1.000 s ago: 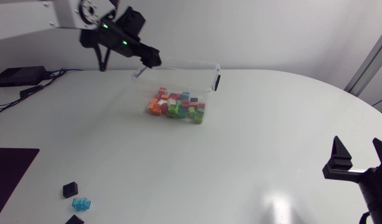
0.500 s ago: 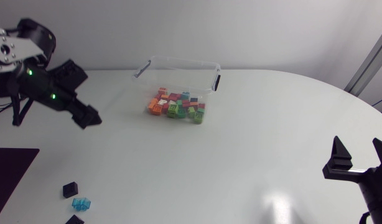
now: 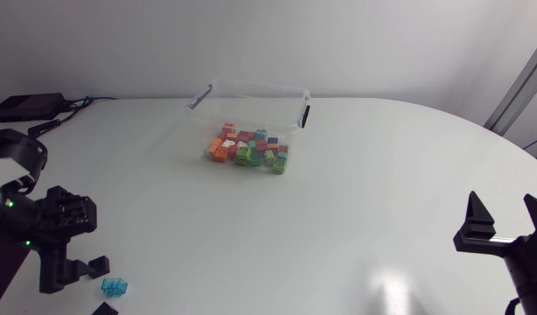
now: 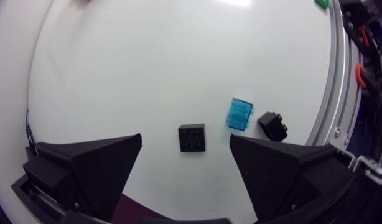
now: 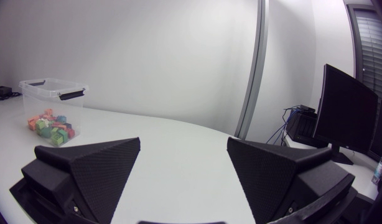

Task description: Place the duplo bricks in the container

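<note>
Most of the job looks done: a heap of coloured bricks (image 3: 248,149) already lies inside the clear container (image 3: 251,86), which stands at the upper middle of the overhead frame, toward the far side of the counter (image 3: 356,192). What remains, as far as the views show, is a green piece near the counter's edge and a small group in the lower left corner of that frame, well apart from the container: a black brick (image 3: 98,266), a see-through blue brick (image 3: 115,285) just beside it, and a second black brick (image 3: 104,308) partly cut by the frame's edge. The left pincer (image 4: 186,142) hangs over this group with its fingers spread wide and nothing held. In its own wrist view the first black brick lies on the counter below the gap between the fingers, while the blue brick and the other black one sit off toward one finger. I judge a pick of that black brick is the step at hand, though no contact shows. The right pincer (image 3: 503,203) sits at the lower right of the overhead frame, also wide and empty, far from any brick.
</note>
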Robot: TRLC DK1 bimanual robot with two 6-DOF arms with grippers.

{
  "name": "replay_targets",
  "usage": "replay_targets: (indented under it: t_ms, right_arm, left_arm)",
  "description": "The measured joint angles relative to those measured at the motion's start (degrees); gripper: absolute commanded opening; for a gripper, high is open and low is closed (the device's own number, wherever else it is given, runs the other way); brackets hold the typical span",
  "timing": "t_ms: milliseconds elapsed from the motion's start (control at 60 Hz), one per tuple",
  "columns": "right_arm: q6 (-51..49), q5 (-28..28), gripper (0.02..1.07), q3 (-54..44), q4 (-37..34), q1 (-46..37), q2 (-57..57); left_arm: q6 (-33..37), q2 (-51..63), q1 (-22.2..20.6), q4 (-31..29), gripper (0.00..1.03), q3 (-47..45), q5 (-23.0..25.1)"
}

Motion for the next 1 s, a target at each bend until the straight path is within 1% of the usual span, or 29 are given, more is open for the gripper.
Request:
replay_targets:
  t_ms: [100,200,367,467,533,650,667,683,750,767,783,833,850,1000]
  right_arm:
    - [0.0,0.0,1.03,0.0,0.0,0.0,0.0]
    - [0.0,0.0,1.03,0.0,0.0,0.0,0.0]
    - [0.0,0.0,1.03,0.0,0.0,0.0,0.0]
    - [0.0,0.0,1.03,0.0,0.0,0.0,0.0]
    - [0.0,0.0,1.03,0.0,0.0,0.0,0.0]
    - [0.0,0.0,1.03,0.0,0.0,0.0,0.0]
    - [0.0,0.0,1.03,0.0,0.0,0.0,0.0]
    - [0.0,0.0,1.03,0.0,0.0,0.0,0.0]
    - [0.0,0.0,1.03,0.0,0.0,0.0,0.0]
    - [0.0,0.0,1.03,0.0,0.0,0.0,0.0]
    - [0.0,0.0,1.03,0.0,0.0,0.0,0.0]
    - [0.0,0.0,1.03,0.0,0.0,0.0,0.0]
    - [0.0,0.0,1.03,0.0,0.0,0.0,0.0]
    - [0.0,0.0,1.03,0.0,0.0,0.0,0.0]
  left_arm:
    - [5.4,-0.7,-0.2,0.0,0.97,-2.6,0.0]
    - [8.4,-0.7,-1.2,0.0,0.97,-4.2,0.1]
    - [10.2,-0.8,-4.4,0.1,0.96,-6.9,0.6]
    - [10.2,-0.4,-6.5,1.8,0.96,-8.7,0.7]
    - [10.2,0.7,-7.2,3.2,0.90,-9.2,0.9]
    - [10.2,3.9,-8.0,5.5,0.77,-9.5,1.4]
    - [10.1,4.3,-8.1,5.7,0.73,-9.5,1.4]
    - [10.1,4.7,-8.2,5.9,0.73,-9.5,1.4]
    - [10.0,6.2,-8.7,6.8,0.50,-9.5,1.4]
    - [10.0,6.6,-8.7,6.9,0.43,-9.5,1.4]
    - [10.0,7.0,-8.8,7.2,0.32,-9.5,1.4]
    - [10.0,8.2,-9.0,7.6,0.07,-9.5,1.4]
    - [9.9,8.7,-9.0,7.8,0.02,-9.5,1.5]
    - [9.6,9.6,-9.0,8.7,0.03,-9.4,1.6]
